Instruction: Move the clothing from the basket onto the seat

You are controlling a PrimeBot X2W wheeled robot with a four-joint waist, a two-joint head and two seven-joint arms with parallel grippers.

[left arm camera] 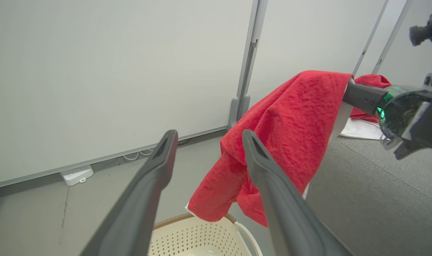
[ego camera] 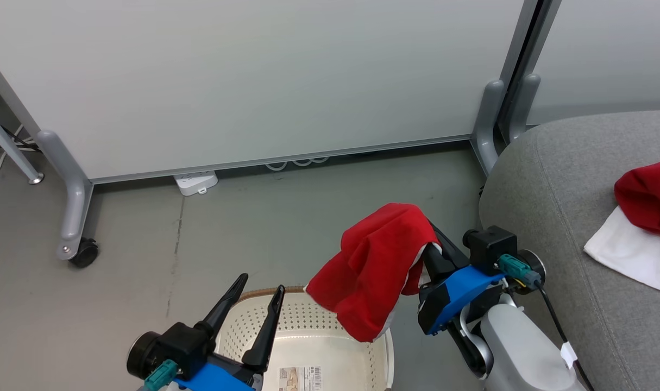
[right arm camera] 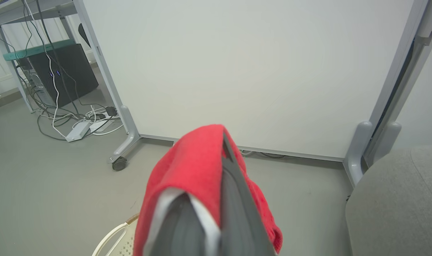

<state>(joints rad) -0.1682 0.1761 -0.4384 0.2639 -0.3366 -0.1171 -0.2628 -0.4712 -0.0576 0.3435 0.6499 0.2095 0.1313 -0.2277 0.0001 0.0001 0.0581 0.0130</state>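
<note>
floor of smooth grey concrete [ego camera: 308,217] is stretching back to flat white partition panels [ego camera: 253,70] standing on grey feet, one with a dark castor [ego camera: 82,252]; a white power strip [ego camera: 195,182] is lying at their base. the seat [ego camera: 569,179], rounded and covered in light grey woven fabric, is occupying the right side. the right gripper [ego camera: 435,250] is pinching a soft red garment [ego camera: 373,266], fingers together, the cloth drooping above the basket [ego camera: 302,320], cream plastic with perforated walls and a brown rim. the left gripper [ego camera: 262,282] is hovering over the basket, fingers spread apart. a second red garment [ego camera: 647,198] with a white panel is lying crumpled on the seat.
</note>
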